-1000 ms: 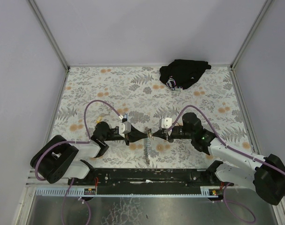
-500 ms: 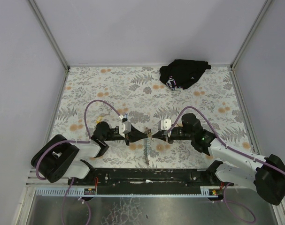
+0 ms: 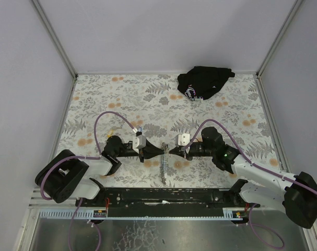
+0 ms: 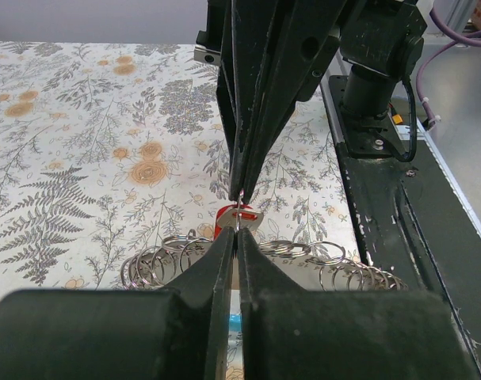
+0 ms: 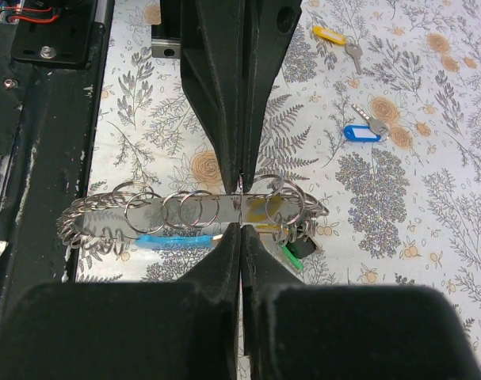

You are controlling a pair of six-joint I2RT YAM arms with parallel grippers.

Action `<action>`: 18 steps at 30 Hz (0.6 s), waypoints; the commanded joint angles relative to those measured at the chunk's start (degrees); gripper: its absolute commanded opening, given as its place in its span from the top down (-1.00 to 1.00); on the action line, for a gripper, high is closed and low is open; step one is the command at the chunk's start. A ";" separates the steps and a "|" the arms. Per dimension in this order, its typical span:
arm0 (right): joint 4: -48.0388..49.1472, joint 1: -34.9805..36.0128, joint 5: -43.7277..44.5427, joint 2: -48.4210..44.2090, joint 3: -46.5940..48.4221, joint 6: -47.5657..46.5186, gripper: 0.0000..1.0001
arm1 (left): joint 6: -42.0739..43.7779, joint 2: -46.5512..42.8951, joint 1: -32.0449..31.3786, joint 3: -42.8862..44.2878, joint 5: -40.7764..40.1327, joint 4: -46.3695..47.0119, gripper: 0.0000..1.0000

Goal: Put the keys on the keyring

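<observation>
My left gripper (image 3: 161,150) and right gripper (image 3: 170,151) meet tip to tip above the keyring (image 3: 163,168), a strip with several metal rings lying on the floral table. Both are shut, with a thin metal ring edge-on between their tips. In the left wrist view my gripper (image 4: 237,231) is shut just short of a red-tagged key (image 4: 238,216) that hangs under the meeting point. In the right wrist view my gripper (image 5: 240,227) is shut over the keyring (image 5: 196,210), which has blue (image 5: 175,240) and green (image 5: 292,256) tags beside it. A yellow-tagged key (image 5: 330,35) and a blue-tagged key (image 5: 359,132) lie loose beyond it.
A black cloth bundle (image 3: 202,82) lies at the back right of the table. The black base rail (image 3: 163,196) runs along the near edge. Purple cables (image 3: 114,117) arch over both arms. Grey walls close in the table's sides.
My right gripper has edged a little to the left, bringing its tip closer to the left gripper's tip. The left arm and the keyring strip have stayed put.
</observation>
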 commanded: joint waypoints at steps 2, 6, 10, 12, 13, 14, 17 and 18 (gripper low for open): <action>3.10 0.76 0.75 -0.68 0.25 -0.23 1.00 | -0.66 0.58 -0.24 1.46 1.29 5.77 1.00; 2.53 0.85 0.00 -0.47 0.61 -0.30 1.00 | -0.79 0.61 -0.24 1.46 1.14 5.83 1.00; 2.17 0.81 -0.09 -0.14 0.81 -0.39 1.00 | -0.73 0.51 -0.24 1.42 0.96 5.75 1.00; 1.67 0.92 -0.18 0.08 1.10 -0.58 1.00 | -0.76 0.47 -0.24 1.42 0.82 5.73 1.00; 1.50 0.94 -0.12 0.16 1.08 -0.65 1.00 | -0.70 0.51 -0.26 1.41 0.73 5.80 1.00; 1.40 0.94 0.02 0.10 1.10 -0.73 1.00 | -0.68 0.53 -0.24 1.34 0.58 5.78 1.00; 1.32 1.02 0.36 0.03 1.11 -0.74 1.00 | -0.46 0.32 -0.24 1.18 -0.08 5.59 1.00; 1.28 1.03 0.46 0.06 1.12 -0.70 1.00 | -0.26 0.19 -0.28 1.16 -0.40 5.37 1.00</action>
